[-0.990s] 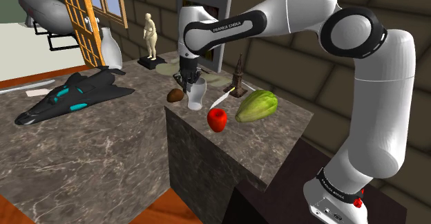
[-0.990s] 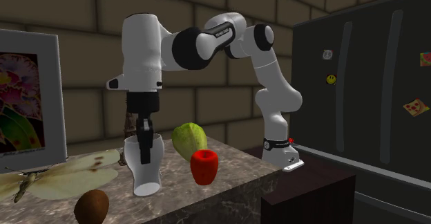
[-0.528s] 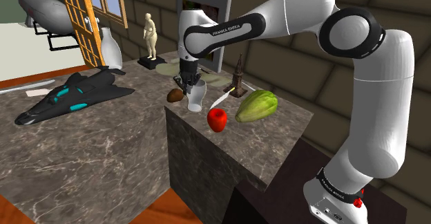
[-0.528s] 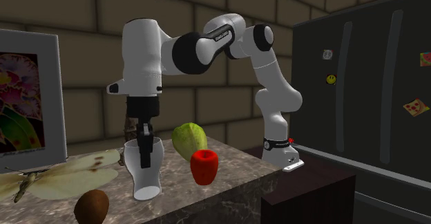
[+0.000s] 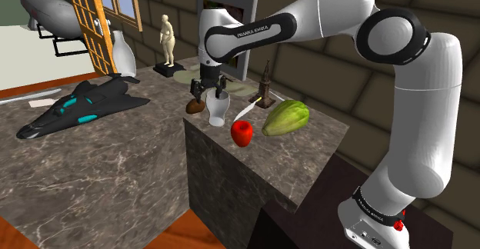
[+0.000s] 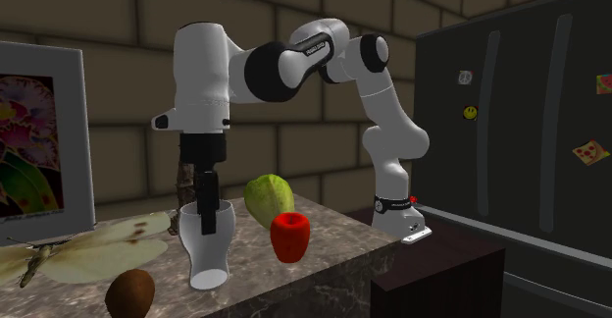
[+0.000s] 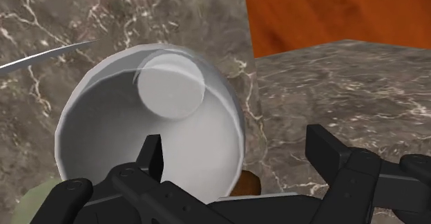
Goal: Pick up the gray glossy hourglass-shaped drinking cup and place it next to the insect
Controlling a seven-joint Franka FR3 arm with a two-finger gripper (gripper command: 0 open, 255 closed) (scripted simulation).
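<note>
Where the framed picture [image 6: 34,139] closes off the second exterior view's left, the butterfly [image 6: 93,245] lies flat on the marbled counter [image 6: 255,279] with a brown round fruit [image 6: 129,292] in front of its wing, and just to the right of that wing stands the cup [image 6: 206,257], pale grey with a sheen, wide at the mouth, pinched at the waist and flaring again to a small foot, leaning a little; the hand [image 6: 205,226] hangs straight above it with its fingers apart and clasping nothing, and the wrist view has one finger down inside the mouth and the other outside, clear of the wall, so the rim sits between them untouched. I judge the cup stiff and light but slick, and tippy on that narrow foot, so a nudge could knock it over; the safest hold looks to be the wall just below the rim, pinched from inside and out, or else across the waist, where the flare above would stop it slipping through. Further right lie a green ribbed fruit [image 6: 267,200] and a red fruit [image 6: 289,238], both apart from the cup, then the dark fridge [image 6: 530,130]
</note>
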